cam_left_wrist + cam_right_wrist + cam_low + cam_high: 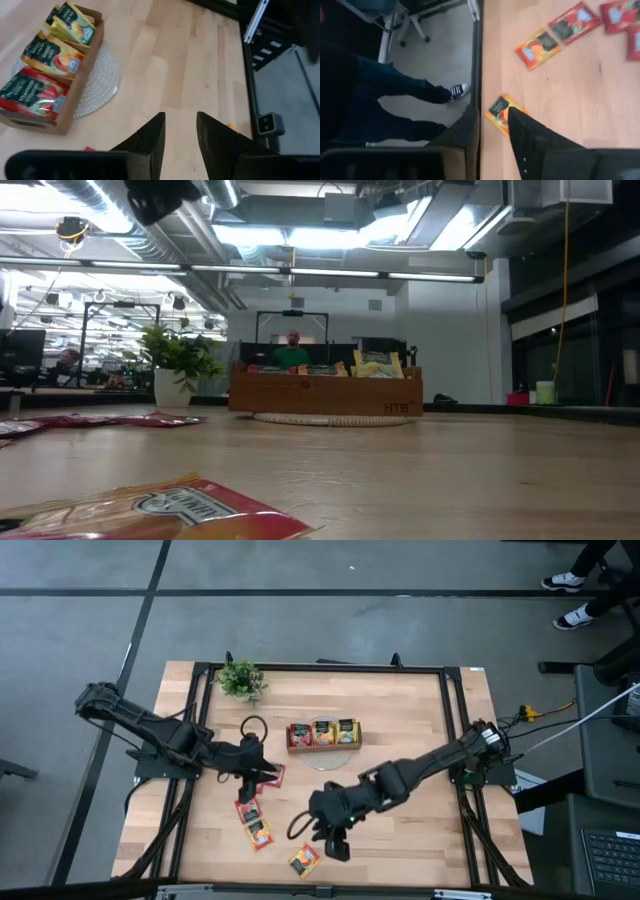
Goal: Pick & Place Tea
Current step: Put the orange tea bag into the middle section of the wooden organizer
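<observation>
Tea sachets [258, 822] red, orange, yellow-green, dark labels; tray [323, 747] brown wood; plant [241, 679] green.

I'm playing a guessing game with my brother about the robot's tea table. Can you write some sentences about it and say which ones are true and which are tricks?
1. The wooden tray holds tea packets in all three compartments. True.
2. The little potted plant stands inside the tray. False: it stands near a table corner, apart from the tray.
3. Some tea sachets lie loose on the table outside the tray. True.
4. The tray sits straight on the bare wood. False: a round pale mat lies under it.
5. The right gripper hovers beside an orange sachet near the table edge. True.
6. The left gripper is carrying a yellow sachet. False: its fingers are open with nothing between them.
</observation>
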{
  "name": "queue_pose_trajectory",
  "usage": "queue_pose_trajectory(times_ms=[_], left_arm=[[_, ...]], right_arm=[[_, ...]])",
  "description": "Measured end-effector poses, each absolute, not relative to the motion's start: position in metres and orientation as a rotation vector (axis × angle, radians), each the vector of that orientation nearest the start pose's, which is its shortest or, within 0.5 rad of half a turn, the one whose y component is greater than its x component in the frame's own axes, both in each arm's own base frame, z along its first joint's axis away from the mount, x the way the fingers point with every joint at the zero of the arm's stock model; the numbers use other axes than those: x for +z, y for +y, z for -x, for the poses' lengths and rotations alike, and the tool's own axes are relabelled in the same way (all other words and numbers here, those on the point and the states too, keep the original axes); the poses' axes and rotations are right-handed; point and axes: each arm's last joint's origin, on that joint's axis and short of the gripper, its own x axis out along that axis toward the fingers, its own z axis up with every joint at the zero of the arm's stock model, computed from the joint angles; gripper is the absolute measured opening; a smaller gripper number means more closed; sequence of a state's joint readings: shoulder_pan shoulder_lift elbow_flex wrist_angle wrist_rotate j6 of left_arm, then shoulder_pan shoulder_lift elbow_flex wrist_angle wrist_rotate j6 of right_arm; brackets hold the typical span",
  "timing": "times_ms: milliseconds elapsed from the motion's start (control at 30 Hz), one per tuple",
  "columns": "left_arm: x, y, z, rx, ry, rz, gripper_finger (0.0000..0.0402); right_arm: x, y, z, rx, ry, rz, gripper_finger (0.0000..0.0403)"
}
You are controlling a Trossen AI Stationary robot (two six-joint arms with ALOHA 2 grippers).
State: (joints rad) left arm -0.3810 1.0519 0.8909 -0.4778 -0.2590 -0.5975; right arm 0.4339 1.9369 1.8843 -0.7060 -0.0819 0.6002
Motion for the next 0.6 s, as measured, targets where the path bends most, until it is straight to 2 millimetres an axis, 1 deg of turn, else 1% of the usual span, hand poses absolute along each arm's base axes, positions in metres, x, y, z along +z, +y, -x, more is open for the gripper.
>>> queue_pose_trajectory(times_ms=[100,233,333,500,600], left_arm=[[0.297,-0.080,-0.203,0.057,0.601,0.400,0.0105],[0.299,-0.093,-0.201,0.017,0.579,0.429,0.0108],[0.298,-0.104,-0.199,-0.015,0.570,0.399,0.0108],[0.294,-0.121,-0.195,-0.042,0.567,0.340,0.0103],[0.293,-0.127,-0.192,-0.047,0.569,0.326,0.0103]], right_arm=[[0.318,0.192,-0.388,0.245,0.904,-0.434,0.0082],[0.305,0.200,-0.384,0.245,0.931,-0.442,0.0047],[0.298,0.207,-0.387,0.279,0.949,-0.449,0.0012],[0.282,0.218,-0.400,0.294,0.981,-0.449,0.0006],[0.277,0.222,-0.405,0.291,0.992,-0.445,0.0004]])
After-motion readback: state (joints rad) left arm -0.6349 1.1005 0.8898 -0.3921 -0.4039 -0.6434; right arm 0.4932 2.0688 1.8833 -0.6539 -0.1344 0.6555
